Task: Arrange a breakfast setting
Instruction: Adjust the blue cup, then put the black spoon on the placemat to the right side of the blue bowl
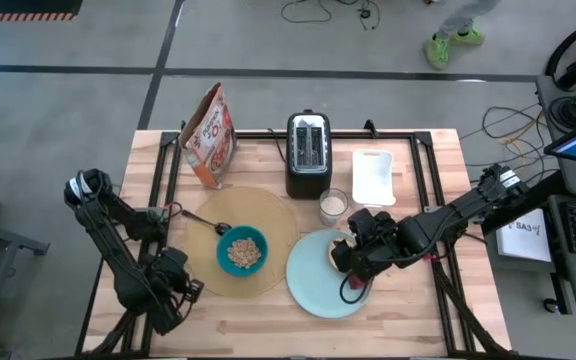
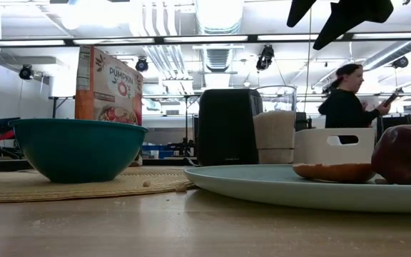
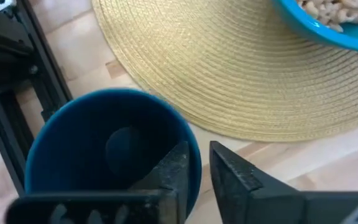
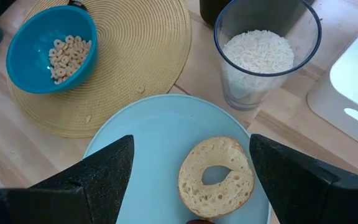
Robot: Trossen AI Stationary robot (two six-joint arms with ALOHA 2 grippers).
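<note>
The teal bowl [image 1: 242,250] of cereal sits on the round tan placemat [image 1: 273,215], and the black spoon [image 1: 200,220] lies at the mat's far left edge. The round bread [image 4: 216,177] and the dark red fruit [image 2: 405,153] lie on the pale-blue plate [image 1: 313,285]. My left gripper [image 1: 175,288] is shut on the dark blue cup [image 3: 104,149] near the table's near left corner, beside the mat. My right gripper [image 4: 191,158] is wide open above the bread, touching nothing. My left gripper pinches the cup's wall at the rim [image 3: 194,163], with one finger [image 3: 173,171] inside the cup and the other [image 3: 229,177] outside. The cup is upright, its mouth up, just off the placemat's edge. I cannot tell whether its base is on the table.
A cereal box [image 1: 210,135], a black toaster [image 1: 308,152], a white container [image 1: 373,175] and a glass of white grains [image 1: 333,205] stand along the far side. A person [image 2: 344,107] stands in the room behind the table. Black frame rails run along the table's edges.
</note>
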